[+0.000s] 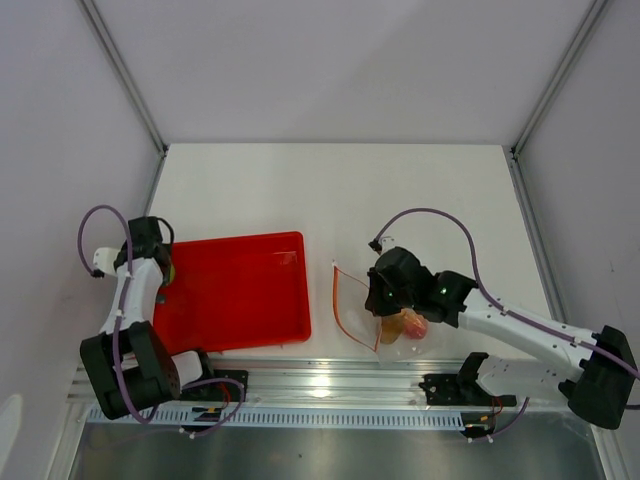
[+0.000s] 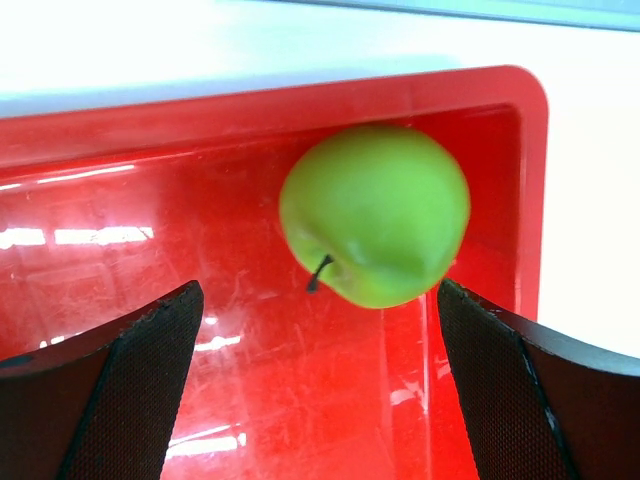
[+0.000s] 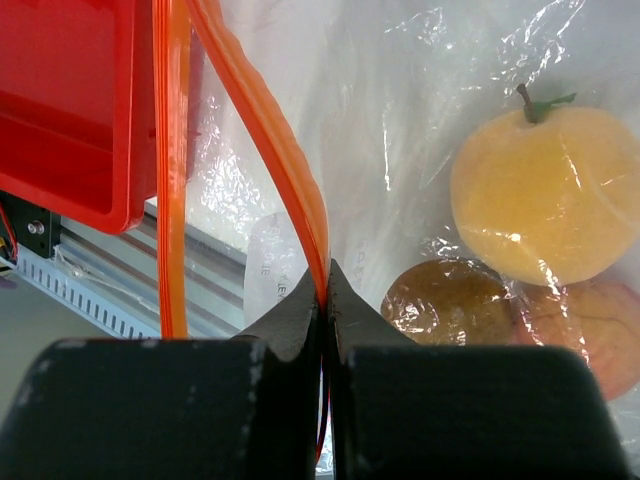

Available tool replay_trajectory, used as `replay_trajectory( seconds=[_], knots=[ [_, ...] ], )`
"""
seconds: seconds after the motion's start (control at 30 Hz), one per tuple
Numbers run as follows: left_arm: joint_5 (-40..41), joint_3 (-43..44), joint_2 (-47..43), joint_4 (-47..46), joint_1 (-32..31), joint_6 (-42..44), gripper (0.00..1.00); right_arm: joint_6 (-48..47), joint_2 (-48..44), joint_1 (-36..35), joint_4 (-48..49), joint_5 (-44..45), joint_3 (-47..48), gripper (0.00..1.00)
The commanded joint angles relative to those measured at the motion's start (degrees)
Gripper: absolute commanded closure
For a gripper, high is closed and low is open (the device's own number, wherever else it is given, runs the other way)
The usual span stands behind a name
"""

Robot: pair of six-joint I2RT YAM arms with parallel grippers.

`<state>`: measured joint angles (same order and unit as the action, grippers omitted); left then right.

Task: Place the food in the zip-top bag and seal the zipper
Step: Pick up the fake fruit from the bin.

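- Left gripper point(image 2: 318, 335) is seen spread wide with nothing held. Its fingers point(image 2: 130, 390) are at lower left and lower right of the left wrist view.
- Apple point(image 2: 378, 212) is seen upper centre of that view. It lies inside the tray point(image 2: 120, 130) by the corner, ahead of both fingers and apart from them.
- In the top view the tray point(image 1: 240, 300) is found centre left on the table point(image 1: 330, 190). The left gripper point(image 1: 160, 268) is placed over its left edge, and a bit of green apple point(image 1: 171, 270) is seen there.
- Right gripper point(image 3: 327, 290) is pressed together, with the zipper point(image 3: 270, 140) pinched between the tips, lower centre of the right wrist view.
- The zipper's two strips are seen parted, upper left of that view.
- Bag point(image 3: 400, 100) is laid just right of the tray, centre right in the top view point(image 1: 352, 318), with the right gripper point(image 1: 385, 290) over it.
- Inside the bag, the yellow fruit point(image 3: 545, 195) is seen at right, the brown fruit point(image 3: 447, 305) below it and the peach point(image 3: 590, 320) at lower right. The brown fruit and peach are touching.
- Rail point(image 3: 90, 290) is seen at lower left, under the tray's corner.
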<state>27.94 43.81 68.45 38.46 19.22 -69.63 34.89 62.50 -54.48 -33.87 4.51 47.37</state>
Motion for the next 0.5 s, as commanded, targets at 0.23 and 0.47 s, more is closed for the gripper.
replay_trajectory(
  seconds=[0.23,0.47],
  knots=[
    [2.1,3.5,4.1,0.4,1.2,-1.9,0.01,-3.7,2.0,4.1,4.0,-5.5,0.9,1.0],
    [2.1,1.4,6.7,-2.8,1.3,-2.6,0.0,-4.4,3.2,5.9,4.9,-7.1,0.4,1.0]
  ],
)
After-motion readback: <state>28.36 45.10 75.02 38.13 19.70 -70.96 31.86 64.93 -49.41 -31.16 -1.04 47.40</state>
